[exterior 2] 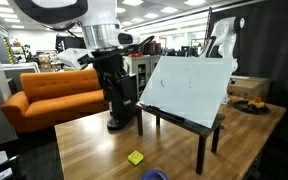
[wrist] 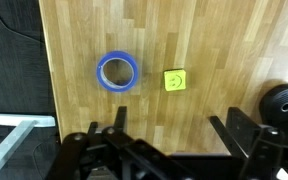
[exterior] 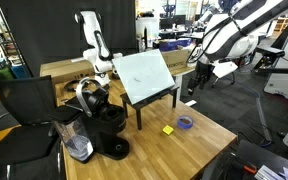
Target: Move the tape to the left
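The tape (wrist: 117, 72) is a blue-purple ring lying flat on the wooden table (wrist: 224, 40). It also shows in both exterior views (exterior: 185, 123) (exterior 2: 154, 175). A small yellow block (wrist: 175, 80) lies just beside it, apart from it. My gripper (wrist: 172, 135) is open and empty. It hangs well above the table, with the tape and the block ahead of its fingertips. In an exterior view the gripper (exterior: 192, 90) is near the table's right edge.
A tilted white board on a black stand (exterior: 144, 75) stands mid-table, and a black coffee machine (exterior: 104, 120) stands at the near left in an exterior view. A black round object (wrist: 284, 105) shows at the wrist view's right edge. The table edge (wrist: 42, 60) runs close to the tape.
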You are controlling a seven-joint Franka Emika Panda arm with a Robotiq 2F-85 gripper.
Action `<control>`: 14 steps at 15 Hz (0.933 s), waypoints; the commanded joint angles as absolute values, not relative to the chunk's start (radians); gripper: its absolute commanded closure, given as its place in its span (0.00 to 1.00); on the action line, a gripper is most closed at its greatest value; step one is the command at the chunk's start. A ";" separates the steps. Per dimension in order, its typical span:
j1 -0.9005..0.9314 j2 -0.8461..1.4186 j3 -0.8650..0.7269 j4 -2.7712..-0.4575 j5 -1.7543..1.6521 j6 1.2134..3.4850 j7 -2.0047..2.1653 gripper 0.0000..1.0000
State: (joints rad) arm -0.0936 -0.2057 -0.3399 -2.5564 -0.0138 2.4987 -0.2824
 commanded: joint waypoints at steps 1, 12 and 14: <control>-0.132 -0.043 -0.318 -2.436 0.030 2.505 -0.286 0.00; -0.194 0.209 -0.254 -2.271 0.022 2.491 -0.181 0.00; -0.197 0.216 -0.249 -2.277 0.005 2.506 -0.183 0.00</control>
